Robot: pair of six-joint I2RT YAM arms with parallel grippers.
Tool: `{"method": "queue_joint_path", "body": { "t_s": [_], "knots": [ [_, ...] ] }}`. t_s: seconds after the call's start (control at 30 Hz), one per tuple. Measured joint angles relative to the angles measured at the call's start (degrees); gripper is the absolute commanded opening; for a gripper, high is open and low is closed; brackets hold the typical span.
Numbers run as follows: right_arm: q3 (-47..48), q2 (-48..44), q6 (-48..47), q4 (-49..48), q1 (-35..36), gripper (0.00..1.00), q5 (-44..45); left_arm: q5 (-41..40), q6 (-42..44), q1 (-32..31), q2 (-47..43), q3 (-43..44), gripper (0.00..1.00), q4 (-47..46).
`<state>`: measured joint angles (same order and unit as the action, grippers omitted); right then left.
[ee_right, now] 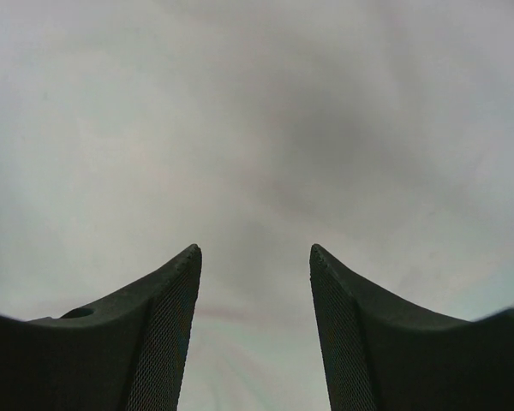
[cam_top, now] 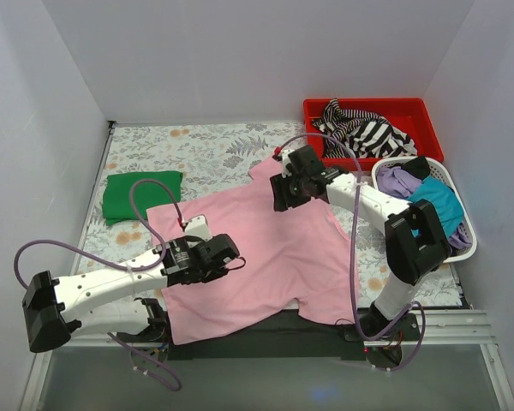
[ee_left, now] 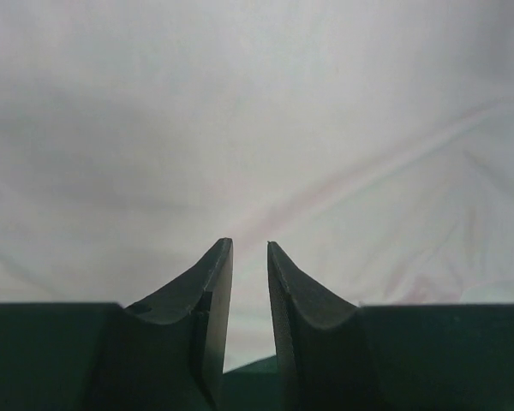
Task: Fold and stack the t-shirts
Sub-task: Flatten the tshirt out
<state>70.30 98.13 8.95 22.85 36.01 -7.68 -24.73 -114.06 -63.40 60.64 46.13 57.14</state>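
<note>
From above, a red bin holds a stripy shirt. A white basket holds a purple shirt and a teal shirt. A soft pink shirt lies spread on the flowery table, with a folded green shirt to its left. In the left wrist view, the left gripper is close over the pink cloth, its fingers a little apart and holding nothing. In the right wrist view, the right gripper is partly open over the pink cloth too.
</note>
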Motion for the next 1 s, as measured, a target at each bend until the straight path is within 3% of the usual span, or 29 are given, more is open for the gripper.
{"method": "queue_joint_path", "body": {
  "t_s": [0.07, 0.1, 0.13, 0.17, 0.2, 0.4, 0.57, 0.87, 1.0],
  "knots": [
    [3.08, 0.68, -0.46, 0.13, -2.45, 0.61, 0.24, -3.56, 0.02, 0.28, 0.15, -0.42, 0.34, -1.95],
    [4.7, 1.64, -0.7, 0.22, -3.41, 0.61, 0.11, -5.35, 0.17, 0.94, 0.24, -0.39, 0.49, -2.62],
    [6.62, 2.93, -0.98, 0.35, -4.28, 0.61, 0.0, -7.06, 0.33, 1.99, 0.35, -0.39, 0.75, -3.23],
    [9.05, 4.83, -1.18, 1.05, -5.38, 0.61, -0.09, -8.68, 0.28, 3.76, 0.48, -0.44, 0.9, -4.24],
    [11.54, 7.19, -1.25, 1.18, -6.29, 0.61, -0.39, -10.01, 0.42, 6.16, 0.57, -0.66, 0.98, -6.16],
    [29.94, 23.56, -1.9, 4.37, -11.39, 0.61, -3.28, -6.8, 5.03, 25.29, 3.21, -6.34, 0.98, -26.27],
    [45.46, 35.71, -3.32, 8.0, -13.73, 0.62, -3.54, -5.86, 11.08, 31.04, 14.93, -3.52, 0.98, -33.29],
    [51.52, 41.79, -7.67, 11.13, -13.77, 0.63, -1.88, -2.56, 21.51, 49.42, 15.93, -2.23, 0.98, -42.66],
    [52.72, 42.21, -9.31, 11.69, -13.68, 0.64, -1.44, -2.51, 24.57, 52.65, 18.4, -0.76, 0.98, -43.74]
  ]
}}
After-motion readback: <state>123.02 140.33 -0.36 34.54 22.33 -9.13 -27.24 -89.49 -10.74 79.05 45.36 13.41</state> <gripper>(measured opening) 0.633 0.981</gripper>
